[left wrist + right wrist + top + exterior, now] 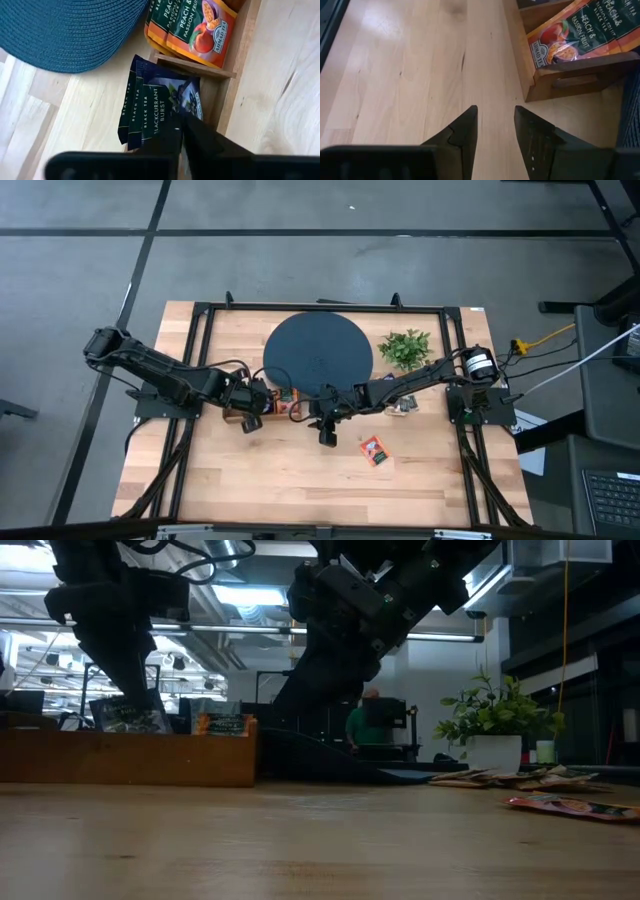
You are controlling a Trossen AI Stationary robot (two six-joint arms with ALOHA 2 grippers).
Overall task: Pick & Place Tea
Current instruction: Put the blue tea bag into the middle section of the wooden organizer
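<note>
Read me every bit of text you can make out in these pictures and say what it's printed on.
"BLACK TEA" and "BLACKCURRANT BURST": dark sachets in the wooden box, at the left claw.
"PEACH &" and "PASSION FRUIT": orange sachets, next compartment.
"PEACH & PASSIONFRUIT": orange sachet, right wrist view.
"AHMAD TEA": brand seals on the orange sachets.
The loose sachet on the table: too small to read.

My fingers (200,145) are black. The sachets (160,107) before me are dark blue-green, the others (195,27) orange with fruit pictures. The mat (65,30) is woven teal.
</note>
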